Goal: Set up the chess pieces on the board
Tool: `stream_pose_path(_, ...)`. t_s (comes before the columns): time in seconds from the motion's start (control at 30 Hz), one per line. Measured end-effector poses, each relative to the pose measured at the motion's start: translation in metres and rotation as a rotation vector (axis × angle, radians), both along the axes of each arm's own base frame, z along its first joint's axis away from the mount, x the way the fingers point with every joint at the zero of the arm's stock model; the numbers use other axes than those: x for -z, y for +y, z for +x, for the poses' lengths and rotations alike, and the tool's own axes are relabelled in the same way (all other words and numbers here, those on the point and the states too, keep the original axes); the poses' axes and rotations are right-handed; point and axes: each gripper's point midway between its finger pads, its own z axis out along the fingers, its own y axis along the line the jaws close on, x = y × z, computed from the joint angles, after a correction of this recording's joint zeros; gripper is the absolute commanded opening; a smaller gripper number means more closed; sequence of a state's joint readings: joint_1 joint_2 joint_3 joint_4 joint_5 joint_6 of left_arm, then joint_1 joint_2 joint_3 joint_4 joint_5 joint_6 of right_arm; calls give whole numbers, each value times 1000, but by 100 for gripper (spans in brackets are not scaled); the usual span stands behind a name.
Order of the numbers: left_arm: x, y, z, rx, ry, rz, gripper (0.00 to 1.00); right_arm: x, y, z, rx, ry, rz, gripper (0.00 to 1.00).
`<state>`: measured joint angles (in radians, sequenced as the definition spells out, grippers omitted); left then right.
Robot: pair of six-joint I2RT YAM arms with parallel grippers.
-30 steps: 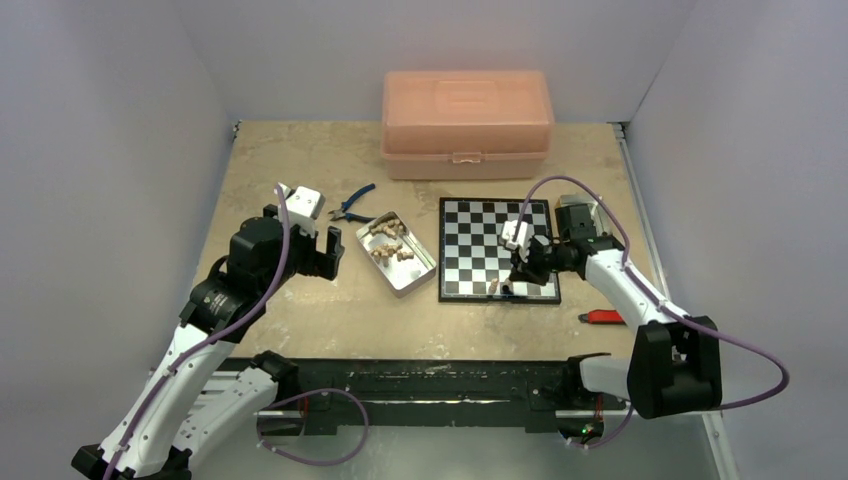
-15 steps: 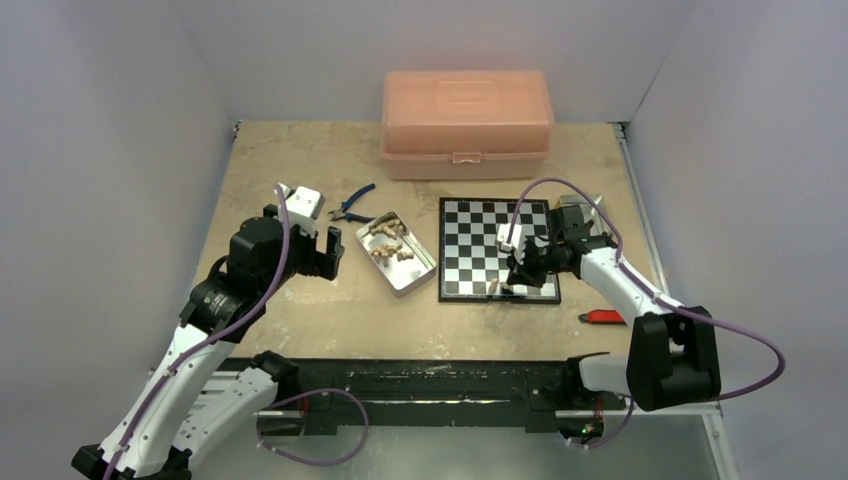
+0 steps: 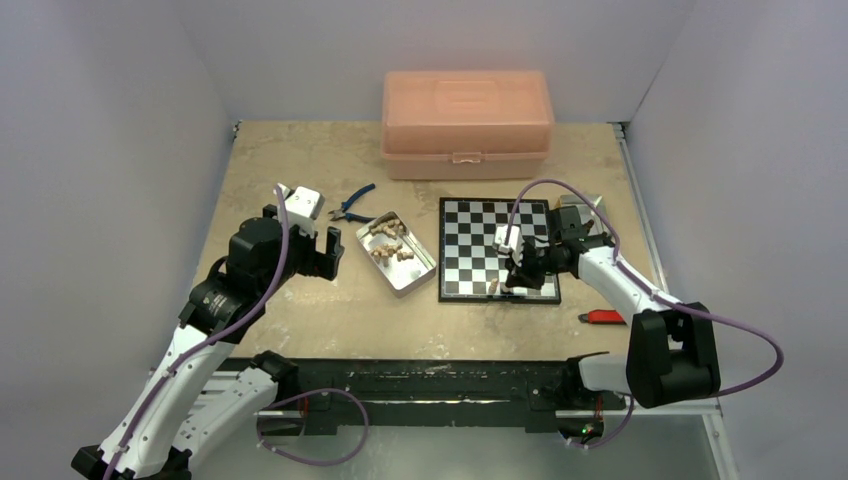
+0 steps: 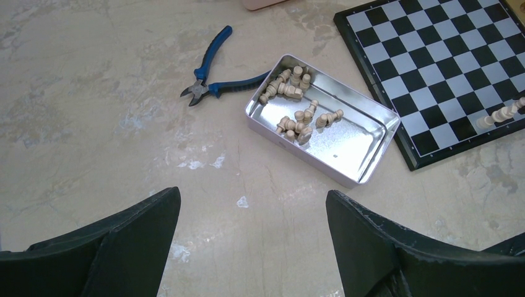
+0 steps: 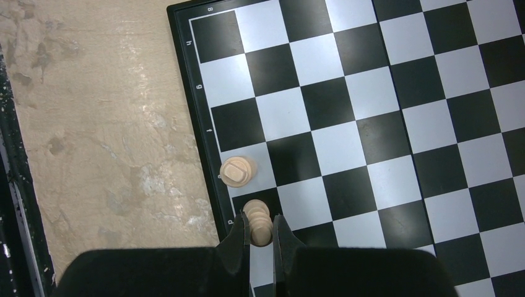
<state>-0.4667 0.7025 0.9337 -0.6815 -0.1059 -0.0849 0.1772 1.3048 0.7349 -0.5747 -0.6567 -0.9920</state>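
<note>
The board lies right of centre, black and silvery-white checks. My right gripper is shut on a light tan chess piece, low over a square at the board's near edge. A second tan piece stands upright on the adjacent edge square. More tan chess pieces lie loose in the metal tin. My left gripper hangs open above bare table, just left of the tin, nothing between its fingers.
Blue-handled pliers lie behind the tin. A large pink plastic box stands at the back. A red-handled tool lies near the board's front right corner.
My right gripper has come down slightly at the board's near edge with the tan piece in it. The left arm has not moved.
</note>
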Motion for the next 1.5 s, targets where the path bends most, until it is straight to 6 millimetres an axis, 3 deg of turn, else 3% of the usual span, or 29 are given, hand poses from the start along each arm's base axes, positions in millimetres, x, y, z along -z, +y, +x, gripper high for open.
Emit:
stream_pose_path(0.2,0,0,0,0,0,0,87,0,0,1,1,-3,-7,3)
stream_pose_path(0.7,0,0,0,2,0,-1,87,1,0,-1,-3,0,-7,23)
stream_pose_path(1.17,0,0,0,2,0,-1,87,0,0,-1,-1,-2,-10,50)
stream_pose_path(1.5,0,-1,0,6,1,-4,89,-16,1,1,26,-39,10,67)
